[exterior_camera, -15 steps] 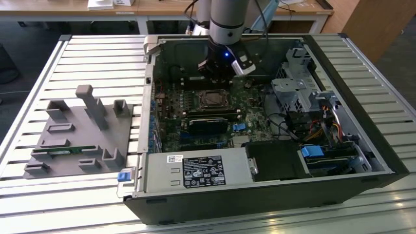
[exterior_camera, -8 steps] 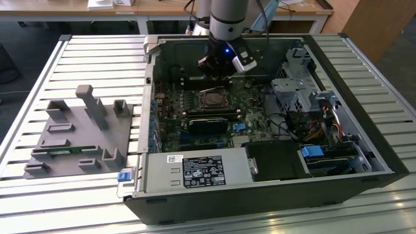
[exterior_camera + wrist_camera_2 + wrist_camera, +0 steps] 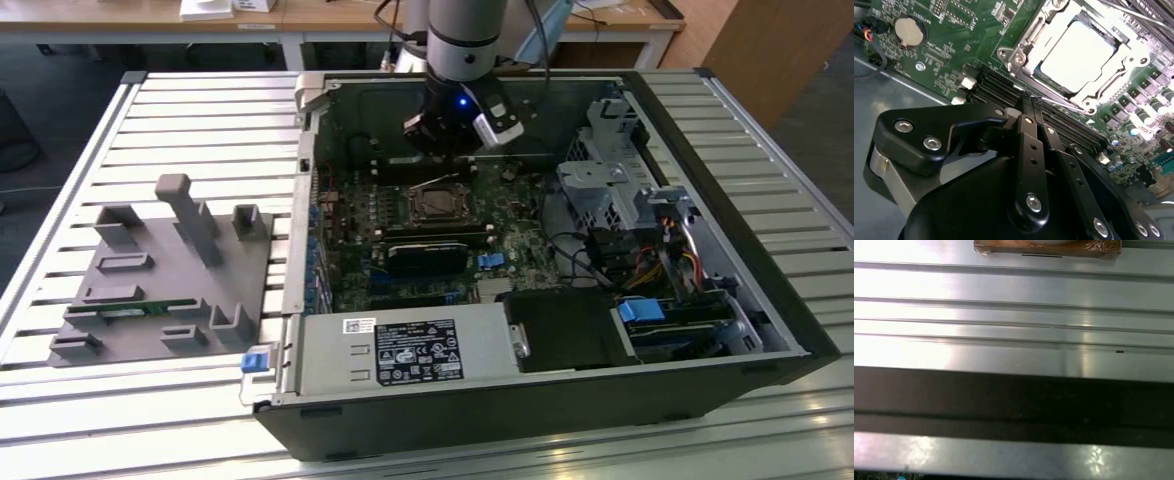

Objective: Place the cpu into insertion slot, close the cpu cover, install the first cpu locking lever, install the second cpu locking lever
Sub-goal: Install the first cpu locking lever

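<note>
The cpu (image 3: 1079,55) lies flat in the insertion slot (image 3: 434,203) on the green board, its pale metal top showing. The silvery cpu cover (image 3: 1026,47) lies down around it as a frame. My gripper (image 3: 1030,98) is shut, with nothing visibly between its black fingers (image 3: 1026,130). Its tips stand at the socket's edge, by a thin metal locking lever (image 3: 1066,103) that runs along that side. In the exterior view the gripper (image 3: 451,150) hangs inside the open computer case, just behind the socket.
Long black memory slots (image 3: 1004,87) and a coin battery (image 3: 908,30) lie near the fingertips. A black card (image 3: 427,255), the drive cage (image 3: 607,175) and the power supply (image 3: 400,350) crowd the case. A grey fixture (image 3: 160,270) sits on the slatted table (image 3: 80,400).
</note>
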`<state>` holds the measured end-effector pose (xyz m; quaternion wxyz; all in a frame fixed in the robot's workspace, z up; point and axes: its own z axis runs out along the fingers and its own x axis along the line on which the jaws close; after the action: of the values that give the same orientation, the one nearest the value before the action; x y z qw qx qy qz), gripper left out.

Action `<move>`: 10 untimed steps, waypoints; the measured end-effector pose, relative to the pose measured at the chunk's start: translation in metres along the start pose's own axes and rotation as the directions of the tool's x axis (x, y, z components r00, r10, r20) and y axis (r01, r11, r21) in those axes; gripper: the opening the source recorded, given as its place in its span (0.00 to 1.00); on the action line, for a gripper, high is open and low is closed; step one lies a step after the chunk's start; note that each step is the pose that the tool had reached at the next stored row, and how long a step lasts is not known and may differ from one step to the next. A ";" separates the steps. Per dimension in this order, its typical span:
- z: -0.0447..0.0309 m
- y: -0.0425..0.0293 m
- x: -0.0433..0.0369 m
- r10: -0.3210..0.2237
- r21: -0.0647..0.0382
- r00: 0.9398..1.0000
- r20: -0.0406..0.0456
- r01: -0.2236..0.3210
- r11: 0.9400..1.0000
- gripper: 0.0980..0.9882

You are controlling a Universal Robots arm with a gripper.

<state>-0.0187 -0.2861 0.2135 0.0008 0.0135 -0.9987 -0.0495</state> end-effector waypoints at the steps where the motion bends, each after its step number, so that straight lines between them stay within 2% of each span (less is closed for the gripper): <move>1: -0.0002 0.0000 0.0010 0.000 -0.003 1.000 0.000 0.000 1.000 0.02; 10: -0.0091 0.0010 0.0033 0.000 -0.013 1.000 0.000 0.000 1.000 0.02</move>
<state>-0.0220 -0.2861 0.2227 0.0006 0.0135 -0.9983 -0.0561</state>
